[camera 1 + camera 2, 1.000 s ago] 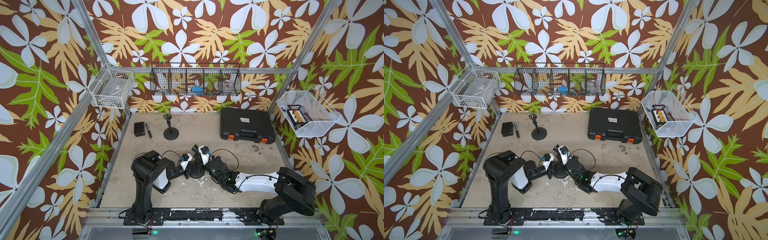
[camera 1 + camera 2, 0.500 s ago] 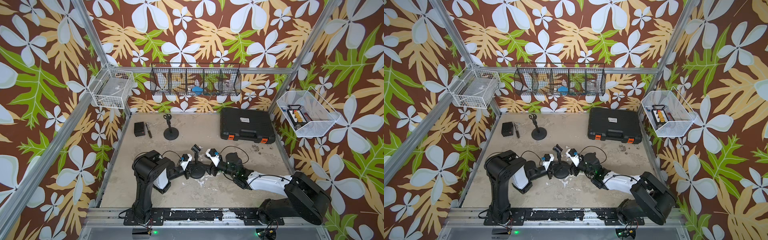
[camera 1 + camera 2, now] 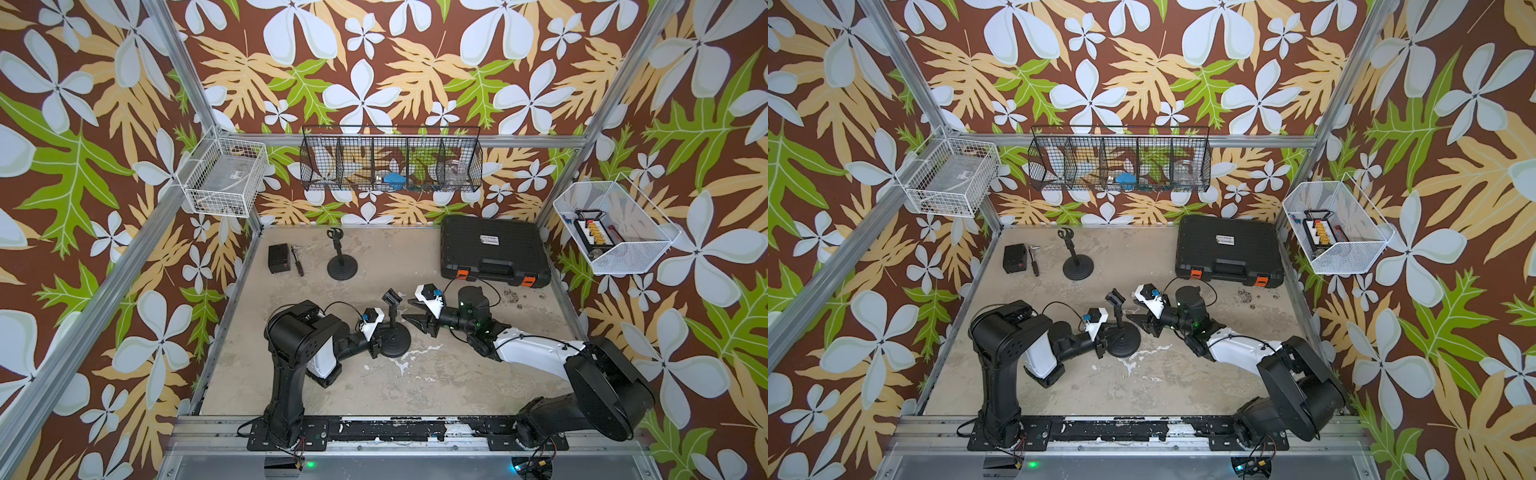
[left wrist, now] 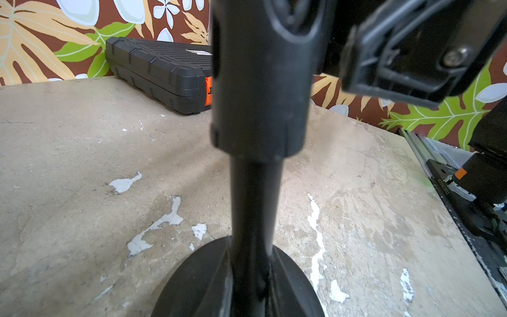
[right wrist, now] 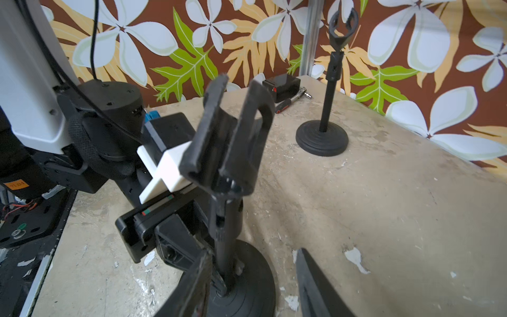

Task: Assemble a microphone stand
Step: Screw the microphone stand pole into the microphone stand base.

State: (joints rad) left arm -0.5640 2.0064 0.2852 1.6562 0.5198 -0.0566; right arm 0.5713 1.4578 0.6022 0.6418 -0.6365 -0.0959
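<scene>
On the table (image 3: 457,374), a microphone stand (image 3: 396,343) stands near the middle, with the left gripper (image 3: 376,347) at its base and the right gripper (image 3: 411,312) just to its right. At the back left, a second microphone stand (image 3: 342,268) stands right of a hand tool (image 3: 298,262) and a small box (image 3: 279,258). A tool case (image 3: 494,249) lies at the back right.

Soft, even light fills both top views, sharp throughout, with wide-angle stretch toward the 10 and 2 o'clock corners; table (image 3: 457,374) shadows are faint; in the left wrist view the stand pole (image 4: 255,192) is blurred, close up.
</scene>
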